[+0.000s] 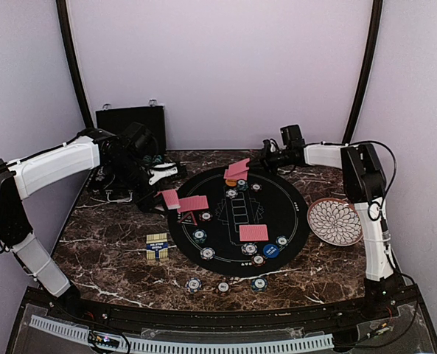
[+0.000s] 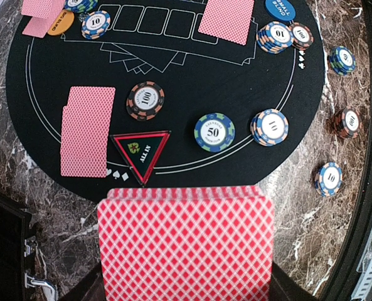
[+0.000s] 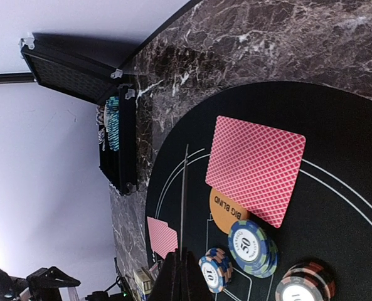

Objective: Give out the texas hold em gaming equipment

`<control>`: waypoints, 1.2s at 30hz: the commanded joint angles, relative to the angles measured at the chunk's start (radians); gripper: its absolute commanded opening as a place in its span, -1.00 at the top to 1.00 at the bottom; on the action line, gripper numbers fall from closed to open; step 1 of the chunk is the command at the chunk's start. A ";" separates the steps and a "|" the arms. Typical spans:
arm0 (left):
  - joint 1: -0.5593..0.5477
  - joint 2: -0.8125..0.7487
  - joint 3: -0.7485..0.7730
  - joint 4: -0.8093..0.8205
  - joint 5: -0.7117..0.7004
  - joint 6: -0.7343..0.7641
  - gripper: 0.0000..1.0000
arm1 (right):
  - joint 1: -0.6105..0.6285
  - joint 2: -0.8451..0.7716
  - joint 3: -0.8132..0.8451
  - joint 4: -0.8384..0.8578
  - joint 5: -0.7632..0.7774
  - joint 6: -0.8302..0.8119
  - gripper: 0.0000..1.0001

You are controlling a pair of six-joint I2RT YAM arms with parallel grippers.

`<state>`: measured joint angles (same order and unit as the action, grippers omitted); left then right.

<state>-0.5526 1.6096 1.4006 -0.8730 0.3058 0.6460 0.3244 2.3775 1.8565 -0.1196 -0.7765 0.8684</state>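
Note:
My left gripper (image 1: pixel 161 193) hangs over the left edge of the round black mat (image 1: pixel 292 210), holding a stack of red-backed cards (image 2: pixel 186 244) that hides its fingers. Just past that stack, on the mat, lie an all-in triangle (image 2: pixel 140 150), a pair of cards (image 2: pixel 87 130) and chips marked 100 (image 2: pixel 145 100) and 50 (image 2: pixel 214 132). My right gripper (image 3: pixel 187 254) is at the mat's far edge, shut on one card (image 3: pixel 182 207) seen edge-on. Below it a card (image 3: pixel 255 168) lies over the orange big blind button (image 3: pixel 226 213), beside chip stacks (image 3: pixel 253 248).
The open black case (image 1: pixel 130 118) stands at the back left with chips inside (image 3: pixel 112 122). A petal-pattern plate (image 1: pixel 334 221) sits right of the mat. A yellow card box (image 1: pixel 157 245) and three chip stacks (image 1: pixel 223 287) lie on the marble near the front. Another card (image 1: pixel 253 233) and a blue button (image 1: pixel 270 251) are on the mat.

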 commanded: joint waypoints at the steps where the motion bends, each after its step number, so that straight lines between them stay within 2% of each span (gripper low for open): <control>1: 0.005 -0.046 -0.013 -0.018 0.010 0.003 1.00 | -0.010 0.042 0.051 -0.017 0.030 -0.031 1.00; 16: 0.005 -0.050 -0.012 -0.021 0.014 -0.001 1.00 | -0.043 0.103 0.107 -0.072 0.053 -0.055 0.99; 27: 0.005 -0.052 -0.012 -0.025 0.015 -0.002 1.00 | -0.042 0.089 0.139 -0.196 0.090 -0.136 0.56; 36: 0.005 -0.058 -0.009 -0.026 0.016 -0.002 1.00 | -0.040 0.018 0.167 -0.360 0.216 -0.258 0.17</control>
<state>-0.5526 1.6073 1.3960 -0.8745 0.3058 0.6460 0.2852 2.4611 2.0029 -0.3923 -0.6411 0.6865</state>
